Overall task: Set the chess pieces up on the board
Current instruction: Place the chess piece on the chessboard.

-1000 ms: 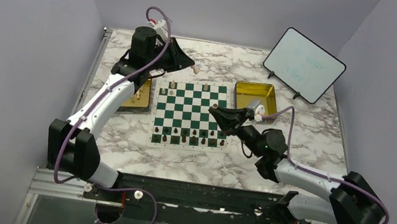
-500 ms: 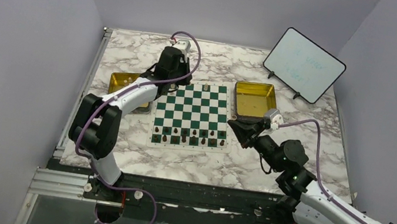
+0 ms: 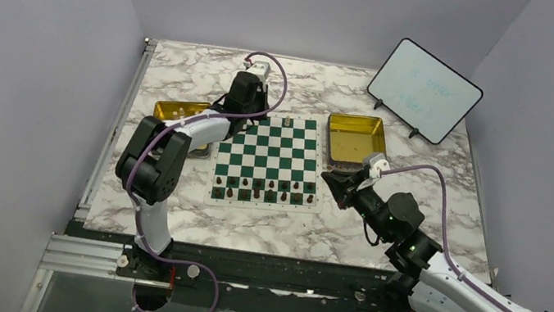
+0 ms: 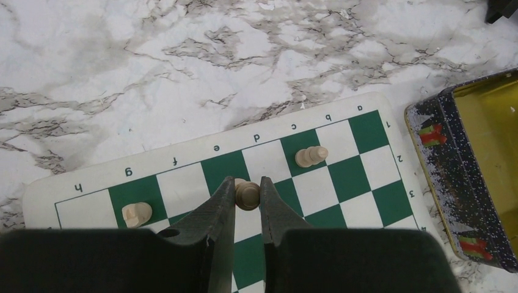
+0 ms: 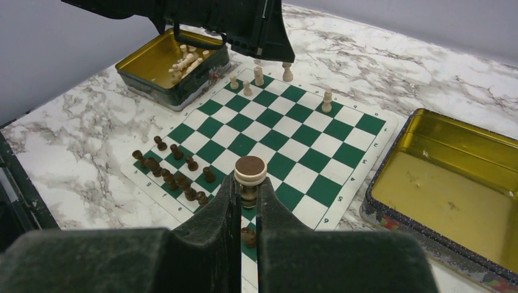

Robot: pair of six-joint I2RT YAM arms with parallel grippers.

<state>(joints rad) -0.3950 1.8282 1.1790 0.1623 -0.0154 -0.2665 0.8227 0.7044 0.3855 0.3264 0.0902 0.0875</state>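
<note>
The board [image 3: 267, 155] lies mid-table, green and white. Dark chess pieces [image 3: 264, 189] fill its near rows, and a few cream ones [image 3: 287, 119] stand on its far rows. My left gripper [image 3: 250, 121] hangs over the far left part of the board, shut on a cream piece [image 4: 247, 194] above the squares. Other cream pieces [image 4: 310, 156] stand on either side of it. My right gripper [image 3: 326, 177] sits at the board's near right edge, shut on a piece [image 5: 250, 177] whose round brown-felted base [image 5: 250, 166] faces the camera.
A gold tray [image 3: 173, 110] left of the board holds several cream pieces [image 5: 180, 61]. A second gold tray [image 3: 355, 137] stands right of the board, its rim [image 5: 379, 207] close to my right gripper. A small whiteboard [image 3: 424, 89] stands at the back right.
My left gripper has come down low above the board's far rows. My right gripper has drawn back from over the board to its right edge.
</note>
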